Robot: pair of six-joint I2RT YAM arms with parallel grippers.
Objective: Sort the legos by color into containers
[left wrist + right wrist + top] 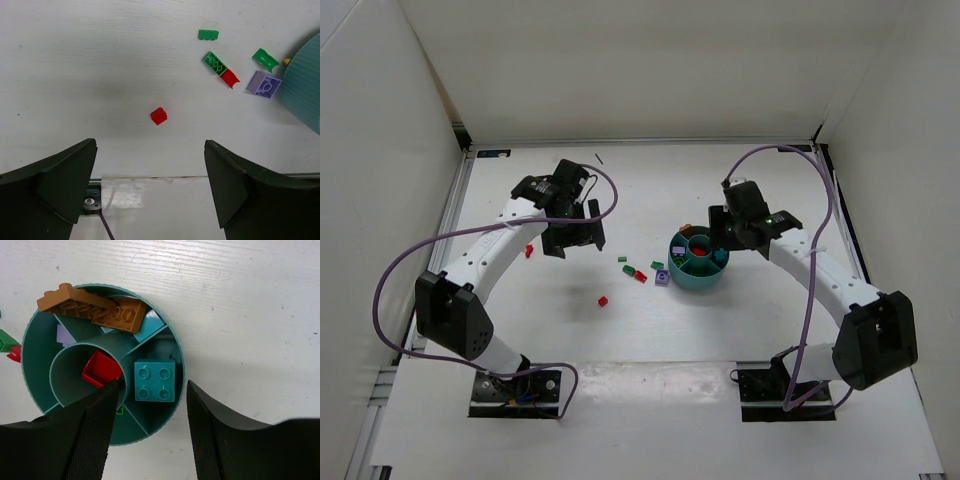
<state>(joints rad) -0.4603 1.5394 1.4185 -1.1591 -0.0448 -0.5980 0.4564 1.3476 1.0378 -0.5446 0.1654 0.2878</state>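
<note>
Red, rigid, featherlight brick [159, 115] at twelve o'clock of the spread left claw [150, 145] probably skids; pinch flat sides. Right claw [155, 385] gapes.

Occlusion notes, all three views.
Left wrist: we get the teal bowl [305, 90] clipped by the frame edge, and a yellow piece [287, 61] mostly hidden behind its rim, shape unclear. Right wrist: the fingers [80, 440] of the right gripper [154, 387] cover part of the bowl's wedges; a green lego [120, 410] only peeks out beside one finger, a purple piece [64, 335] sits half behind the centre cup [65, 375] wall, and a green brick [6, 340] and red brick [14, 354] left of the bowl are clipped at the edge. Top view: bowl contents too small for us to tell.
</note>
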